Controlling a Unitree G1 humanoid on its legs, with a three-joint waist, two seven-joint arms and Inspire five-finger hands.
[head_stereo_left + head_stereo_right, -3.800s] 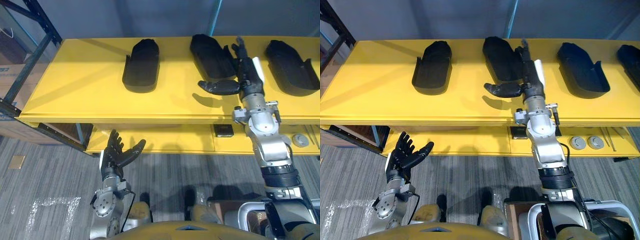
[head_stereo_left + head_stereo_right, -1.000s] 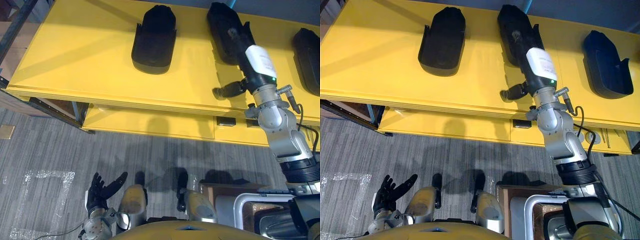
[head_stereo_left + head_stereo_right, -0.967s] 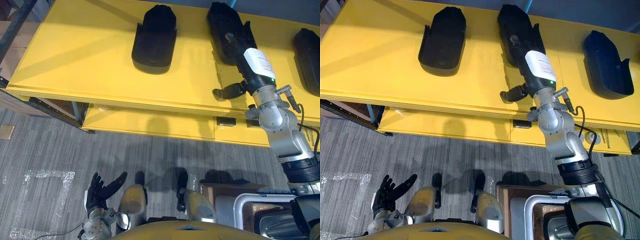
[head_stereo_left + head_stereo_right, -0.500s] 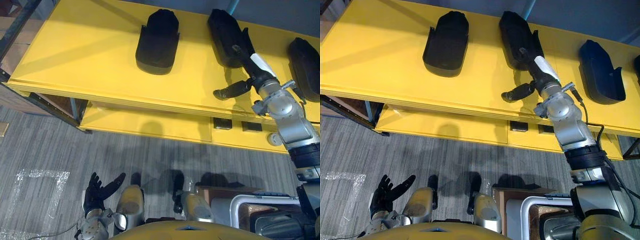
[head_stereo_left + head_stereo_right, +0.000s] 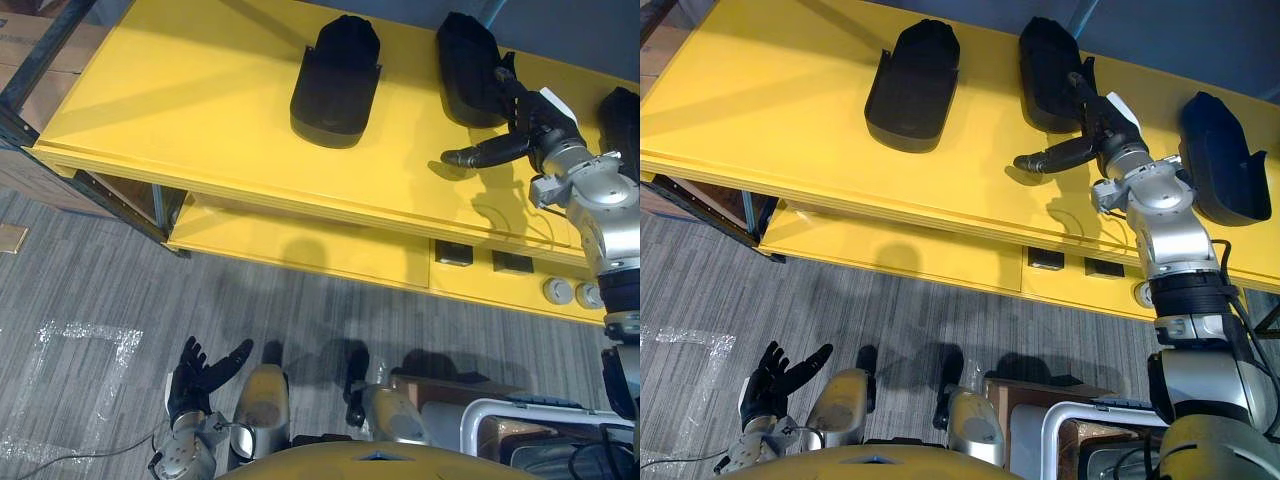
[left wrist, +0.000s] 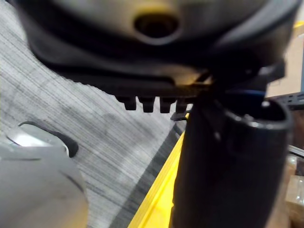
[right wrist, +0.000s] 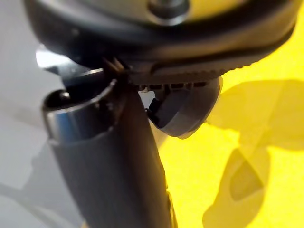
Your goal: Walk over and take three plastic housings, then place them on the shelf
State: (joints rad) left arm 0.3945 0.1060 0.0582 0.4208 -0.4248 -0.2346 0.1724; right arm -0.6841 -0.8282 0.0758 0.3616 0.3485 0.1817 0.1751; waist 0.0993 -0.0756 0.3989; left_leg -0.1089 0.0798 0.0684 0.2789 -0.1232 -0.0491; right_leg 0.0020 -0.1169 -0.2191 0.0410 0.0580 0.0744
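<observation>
Moved: right hand (image 5: 1102,132) shifted to middle housing's (image 5: 1045,60) right rim.
Grip: thumb splayed, fingers apparently straight, tips lost against dark housing; nothing clasped.
Idle: left hand (image 5: 773,384) spread, empty, above floor (image 5: 940,300).

Factory-type workshop: black plastic housings (image 5: 337,75) are lying spaced along a long yellow workbench (image 5: 200,110) with a lower shelf, beside dark steel racking (image 5: 50,46).

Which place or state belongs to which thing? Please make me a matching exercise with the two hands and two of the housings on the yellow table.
Things:
1. left hand
2. right hand
3. leftmost housing
4. middle housing

Places or states:
A. lies alone on the yellow table, untouched
B. low over the grey floor, open
C. fingers reach its right side
D. over the table, thumb stretched sideways

Pairs: 1-B, 2-D, 3-A, 4-C
</observation>
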